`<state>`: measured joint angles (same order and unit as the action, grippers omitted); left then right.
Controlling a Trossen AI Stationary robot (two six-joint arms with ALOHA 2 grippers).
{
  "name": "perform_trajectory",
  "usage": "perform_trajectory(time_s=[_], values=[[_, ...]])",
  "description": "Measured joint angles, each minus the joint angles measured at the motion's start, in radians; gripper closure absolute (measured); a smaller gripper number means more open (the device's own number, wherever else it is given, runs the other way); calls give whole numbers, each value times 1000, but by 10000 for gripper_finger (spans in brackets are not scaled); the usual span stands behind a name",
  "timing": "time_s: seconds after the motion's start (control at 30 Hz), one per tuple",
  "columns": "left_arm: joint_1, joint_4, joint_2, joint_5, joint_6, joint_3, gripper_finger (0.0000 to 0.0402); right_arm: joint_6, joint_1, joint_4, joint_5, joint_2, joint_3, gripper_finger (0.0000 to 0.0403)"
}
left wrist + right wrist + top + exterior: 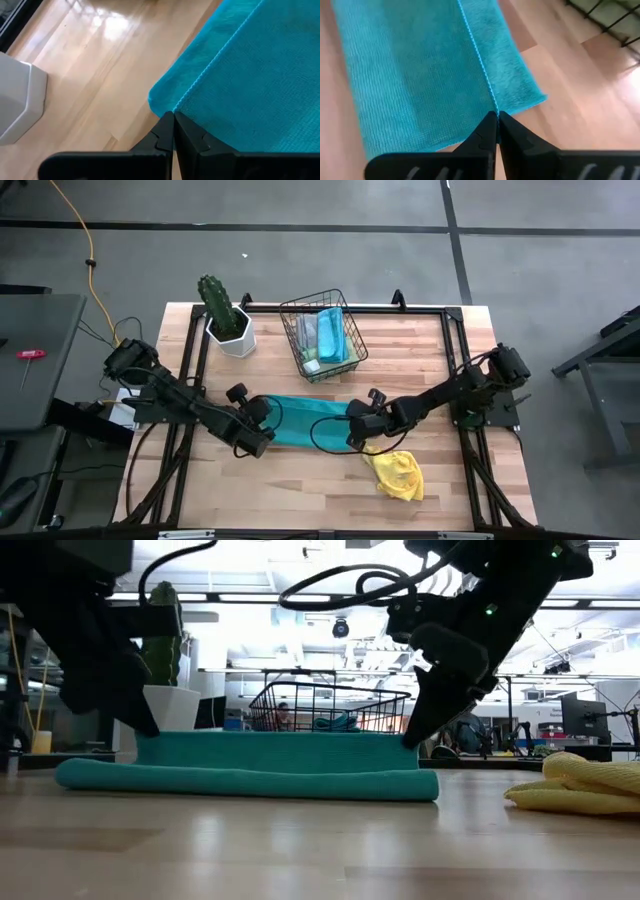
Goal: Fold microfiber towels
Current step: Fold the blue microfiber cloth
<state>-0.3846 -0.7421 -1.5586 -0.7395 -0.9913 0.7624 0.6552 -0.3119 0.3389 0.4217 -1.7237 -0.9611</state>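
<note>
A: Midway, then? Both tools, left tool [262,430] and right tool [356,430], pinch corners of the half-folded teal microfiber towel [305,423] on the wooden bench [300,490].

B: Yes; the crumpled yellow microfiber towel [398,474] waits unfolded.

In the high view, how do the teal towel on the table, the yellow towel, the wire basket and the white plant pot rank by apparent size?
1. wire basket
2. teal towel, partly hidden by both grippers, so it may rival the basket
3. yellow towel, crumpled
4. white plant pot, similar to the yellow towel

Two matte black jointed arms, looping black cables, tapered black fingers [165,135], small green indicator light on one wrist.
</note>
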Motion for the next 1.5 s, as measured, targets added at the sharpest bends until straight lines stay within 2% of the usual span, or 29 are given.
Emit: perform_trajectory(time_s=[0.4, 0.87, 1.1, 1.3, 1.5], values=[[25, 0, -3, -36, -5, 0, 401, 0, 46, 24, 45, 0, 0, 403], [53, -21, -3, -80, -91, 0, 401, 8, 59, 26, 99, 0, 0, 403], [72, -41, -3, -79, -110, 0, 402, -5, 86, 24, 101, -2, 0, 403], [113, -111, -17, -65, -148, 1, 402, -31, 121, 0, 80, -53, -1, 403], [150, -75, -35, -52, -86, 1, 402, -35, 122, 2, 77, -64, -1, 403]])
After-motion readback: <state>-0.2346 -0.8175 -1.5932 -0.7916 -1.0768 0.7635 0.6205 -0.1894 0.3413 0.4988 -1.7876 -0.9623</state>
